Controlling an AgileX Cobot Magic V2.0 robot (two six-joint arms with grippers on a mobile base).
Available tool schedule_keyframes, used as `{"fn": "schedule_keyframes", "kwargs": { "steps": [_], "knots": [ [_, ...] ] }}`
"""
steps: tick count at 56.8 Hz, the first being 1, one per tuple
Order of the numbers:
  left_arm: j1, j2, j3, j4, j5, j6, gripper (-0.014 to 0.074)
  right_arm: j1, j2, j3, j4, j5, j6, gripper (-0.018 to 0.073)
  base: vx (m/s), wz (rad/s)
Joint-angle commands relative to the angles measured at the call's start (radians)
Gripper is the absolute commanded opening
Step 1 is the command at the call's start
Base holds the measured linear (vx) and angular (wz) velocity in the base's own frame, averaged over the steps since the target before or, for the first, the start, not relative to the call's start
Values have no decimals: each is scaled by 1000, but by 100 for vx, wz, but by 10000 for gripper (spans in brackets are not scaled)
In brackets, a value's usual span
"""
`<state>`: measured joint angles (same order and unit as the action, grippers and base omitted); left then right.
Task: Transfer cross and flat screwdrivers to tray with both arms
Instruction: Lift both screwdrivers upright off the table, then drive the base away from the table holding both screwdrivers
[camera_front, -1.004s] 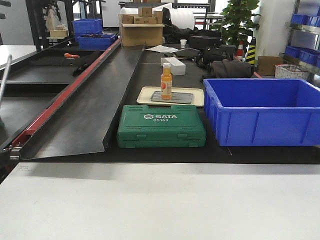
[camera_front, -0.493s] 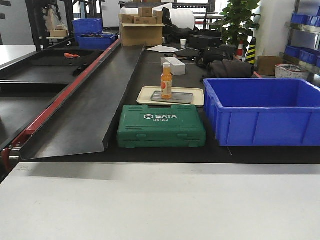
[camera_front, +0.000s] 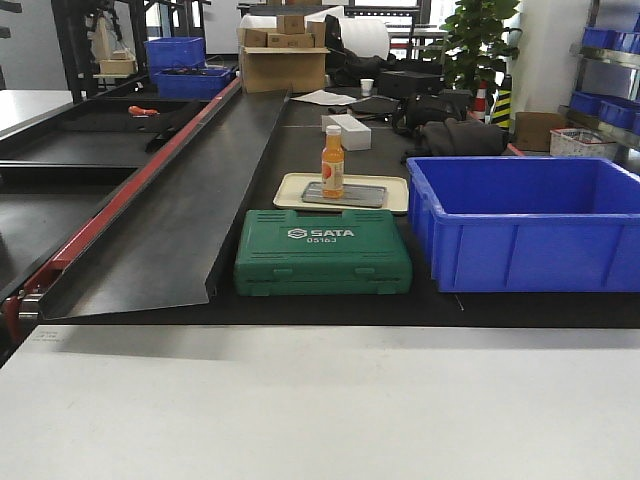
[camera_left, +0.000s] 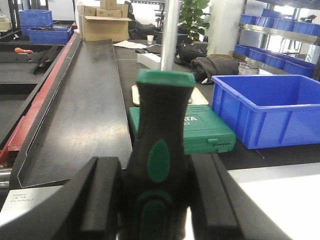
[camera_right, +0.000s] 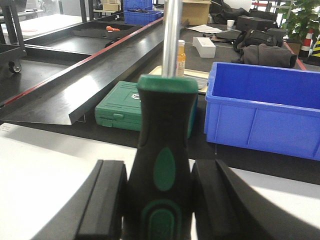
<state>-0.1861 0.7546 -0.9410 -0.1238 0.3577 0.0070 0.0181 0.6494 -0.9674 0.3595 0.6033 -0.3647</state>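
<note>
The left gripper (camera_left: 155, 165) was clamped on the first screwdriver (camera_left: 162, 110), one black finger (camera_left: 106, 200) on each side of the black and green handle; the steel shaft rose straight up out of the wrist view. The right gripper (camera_right: 157, 167) was likewise closed on the second screwdriver (camera_right: 166, 115), its handle upright between the fingers (camera_right: 106, 200) and its shaft running up past the top edge. Both were held over the near white bench (camera_front: 320, 410). Beyond it, on the dark surface, lay a green tool case (camera_front: 322, 250); a blue bin (camera_front: 530, 225) stood just right of it; a long black ramp (camera_front: 190, 200) sloped away on the left. Behind the case sat a cream tray (camera_front: 288, 190), with an orange bottle (camera_front: 332, 162) standing upright on it.
</note>
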Motion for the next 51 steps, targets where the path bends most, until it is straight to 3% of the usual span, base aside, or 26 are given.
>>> {"fn": "schedule_keyframes", "kwargs": {
  "steps": [1, 51],
  "knots": [
    [-4, -3, -23, -12, -102, -1, 1, 1, 1, -30, 17, -89, -5, -8, 0, 0],
    [-4, -2, -23, -12, -103, -1, 3, 1, 9, -30, 16, -89, -5, -8, -2, 0]
  ]
}}
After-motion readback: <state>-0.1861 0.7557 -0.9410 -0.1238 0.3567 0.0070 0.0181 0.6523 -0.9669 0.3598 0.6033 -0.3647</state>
